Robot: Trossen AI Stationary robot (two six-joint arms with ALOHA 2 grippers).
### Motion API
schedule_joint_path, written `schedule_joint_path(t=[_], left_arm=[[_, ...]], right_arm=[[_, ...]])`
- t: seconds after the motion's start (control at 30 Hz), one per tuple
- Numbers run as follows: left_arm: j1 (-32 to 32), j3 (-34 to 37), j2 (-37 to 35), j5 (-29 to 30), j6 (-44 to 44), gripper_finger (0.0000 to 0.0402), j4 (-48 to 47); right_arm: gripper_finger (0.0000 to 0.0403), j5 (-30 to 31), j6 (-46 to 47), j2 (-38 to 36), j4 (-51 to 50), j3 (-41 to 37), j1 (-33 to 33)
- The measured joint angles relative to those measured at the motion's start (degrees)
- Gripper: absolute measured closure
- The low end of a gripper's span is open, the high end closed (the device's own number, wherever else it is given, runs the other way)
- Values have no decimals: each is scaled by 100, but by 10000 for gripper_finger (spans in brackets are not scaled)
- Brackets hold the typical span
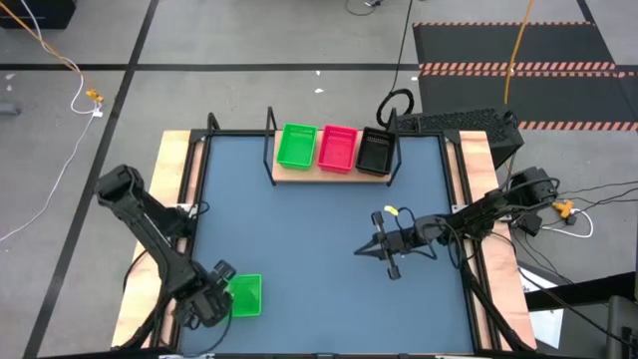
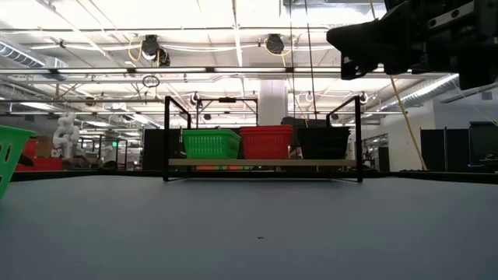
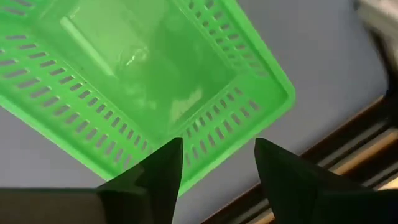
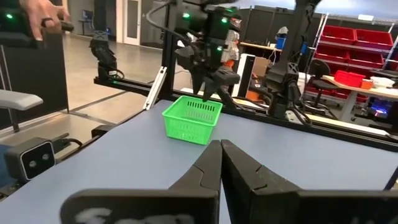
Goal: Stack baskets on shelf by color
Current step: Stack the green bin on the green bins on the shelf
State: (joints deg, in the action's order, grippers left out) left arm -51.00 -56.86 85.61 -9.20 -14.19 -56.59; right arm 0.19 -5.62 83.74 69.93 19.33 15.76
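A bright green basket [image 1: 246, 296] sits near the table's near left corner, also seen in the right wrist view [image 4: 191, 119] and at the low view's left edge [image 2: 6, 159]. My left gripper [image 3: 221, 155] hangs over it, pointing down, open. One finger [image 3: 168, 165] is above the basket's slotted side wall [image 3: 205, 134] and the other is outside it. On the shelf [image 1: 329, 176] at the far edge stand green [image 1: 296, 146], red [image 1: 337, 149] and black [image 1: 374, 153] baskets side by side. I cannot tell whether each is one basket or a stack. My right gripper [image 1: 361, 252] hovers shut over the table's right middle.
Black rails and wooden strips [image 1: 177, 189] border the blue-grey table. Open tabletop [image 1: 299, 229] lies between the shelf and the near green basket. A person's hand [image 4: 40, 12] shows beyond the table's near side. Cables trail off the right edge.
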Motion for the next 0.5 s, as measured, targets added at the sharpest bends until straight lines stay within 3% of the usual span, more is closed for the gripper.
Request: schedule_joint_path(t=[0.23, 0.43, 0.5], left_arm=[[-100, -748, 722, 513, 825, 214, -1121], [-288, -623, 1242, -406, 1012, 235, -1002], [-361, -623, 1408, -376, 1124, 242, -1102]], right_arm=[[403, 0, 51, 0, -35, 0, -21], [403, -1, 216, 0, -52, 0, -19], [403, -2, 217, 0, -80, 0, -19]])
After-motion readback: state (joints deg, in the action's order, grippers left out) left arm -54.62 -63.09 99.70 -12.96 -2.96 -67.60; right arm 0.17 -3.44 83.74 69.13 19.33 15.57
